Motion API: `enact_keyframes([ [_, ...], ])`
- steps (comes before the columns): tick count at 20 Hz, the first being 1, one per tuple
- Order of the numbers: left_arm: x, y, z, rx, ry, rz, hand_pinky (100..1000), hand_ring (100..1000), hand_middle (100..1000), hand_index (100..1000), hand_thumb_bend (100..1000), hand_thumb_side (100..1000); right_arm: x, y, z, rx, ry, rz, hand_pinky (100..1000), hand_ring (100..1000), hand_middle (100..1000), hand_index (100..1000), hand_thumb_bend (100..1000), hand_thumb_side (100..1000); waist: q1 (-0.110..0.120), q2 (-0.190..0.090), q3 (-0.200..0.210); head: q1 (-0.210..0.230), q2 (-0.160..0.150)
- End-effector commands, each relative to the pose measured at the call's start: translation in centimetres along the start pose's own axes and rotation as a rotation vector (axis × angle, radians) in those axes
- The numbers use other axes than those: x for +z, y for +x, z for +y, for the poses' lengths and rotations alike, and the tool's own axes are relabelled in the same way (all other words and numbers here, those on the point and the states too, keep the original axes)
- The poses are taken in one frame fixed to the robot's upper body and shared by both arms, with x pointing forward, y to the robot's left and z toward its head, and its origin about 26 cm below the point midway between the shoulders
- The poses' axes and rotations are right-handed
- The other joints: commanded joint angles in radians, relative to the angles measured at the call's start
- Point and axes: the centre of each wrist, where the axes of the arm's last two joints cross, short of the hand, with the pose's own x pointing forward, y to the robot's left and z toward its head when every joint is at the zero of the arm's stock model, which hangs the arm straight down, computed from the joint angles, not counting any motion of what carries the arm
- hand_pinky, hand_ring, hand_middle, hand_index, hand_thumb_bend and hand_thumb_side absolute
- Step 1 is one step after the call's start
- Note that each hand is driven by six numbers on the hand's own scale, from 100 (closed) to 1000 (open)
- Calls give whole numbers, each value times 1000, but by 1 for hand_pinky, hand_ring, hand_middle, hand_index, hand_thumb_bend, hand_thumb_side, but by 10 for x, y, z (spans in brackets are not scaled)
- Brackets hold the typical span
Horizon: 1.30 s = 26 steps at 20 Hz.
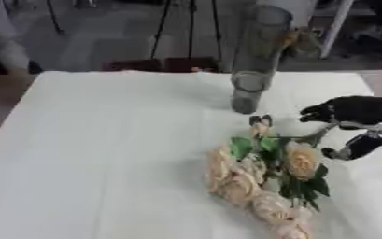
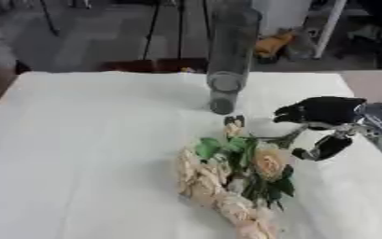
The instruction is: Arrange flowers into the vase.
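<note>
It looked like a lab or studio. A table (image 1: 104, 140) under a white cloth stood on a grey floor (image 1: 104, 37). Behind it, far off, rose black tripod legs (image 1: 190, 28), with a white post (image 1: 338, 25) at the far right.

Peach-cream flowers (image 1: 259, 186) with green leaves (image 1: 241, 147), clear grey vase (image 1: 255, 60), white table (image 1: 104, 154), black hand (image 2: 321, 112)
</note>
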Motion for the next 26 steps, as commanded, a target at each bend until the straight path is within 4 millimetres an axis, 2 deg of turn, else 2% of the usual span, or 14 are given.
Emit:
enact_keyframes([
  [1,-8,6,3,-9,-16,-30,822,948,964,984,100,1000,7,-9,-9,23,-2,14,882,897,967,1000,319,515,17,-3,0,-4,-13],
  [8,-7,5,3,-10,-15,-30,822,948,964,984,100,1000,7,-10,-10,21,-9,21,879,898,965,1000,316,513,17,-4,-1,-4,-16],
  [12,-8,5,2,-8,-14,-31,822,948,964,984,100,1000,2,-8,-7,14,6,-1,834,831,894,971,289,496,17,-5,0,-6,-19],
  [15,-8,5,2,-6,-13,-32,822,947,964,984,100,1000,-3,-6,-3,8,31,-21,828,813,855,947,295,350,16,-5,1,-8,-19],
  [16,-8,5,2,-6,-14,-33,822,947,964,984,100,1000,-6,-5,-2,7,40,-27,829,813,849,943,320,277,16,-4,3,-10,-20],
  [18,-8,5,2,-5,-15,-34,822,947,963,984,100,1000,-11,-3,-2,8,53,-40,828,813,851,944,340,308,15,-4,6,-12,-22],
  [26,-8,5,2,-6,-13,-33,822,947,963,983,100,1000,-16,-6,-1,-2,57,-56,824,816,842,935,336,319,15,-2,6,-15,-25],
])
